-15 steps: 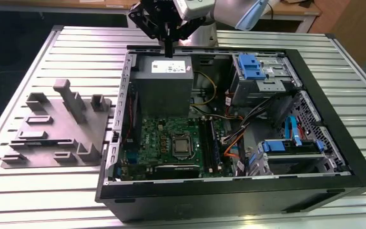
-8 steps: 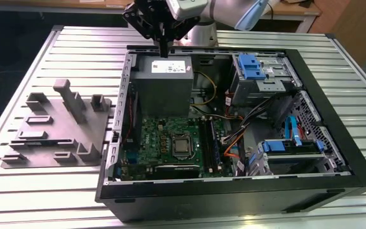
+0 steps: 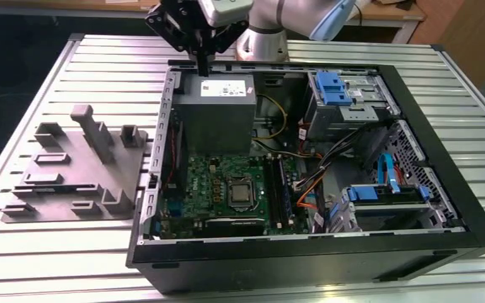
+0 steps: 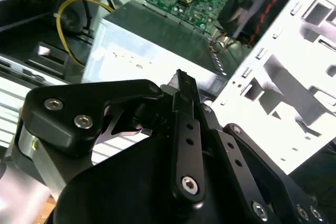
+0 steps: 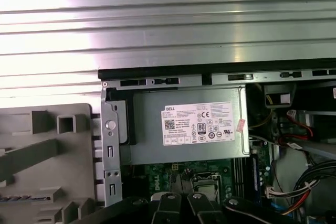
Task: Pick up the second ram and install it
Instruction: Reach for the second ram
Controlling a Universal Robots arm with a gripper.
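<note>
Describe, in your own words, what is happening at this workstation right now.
A robot arm hangs its gripper over the grey power supply, near the wall of an open computer case lying on a slatted metal table. The jaws look closed together; they hold nothing. The green motherboard sits next to the power supply, and a grey fixture plate lies beside the case, at the exterior view's left.

Gripper (image 3: pixel 202 69) points down, fingers closed together.
</note>
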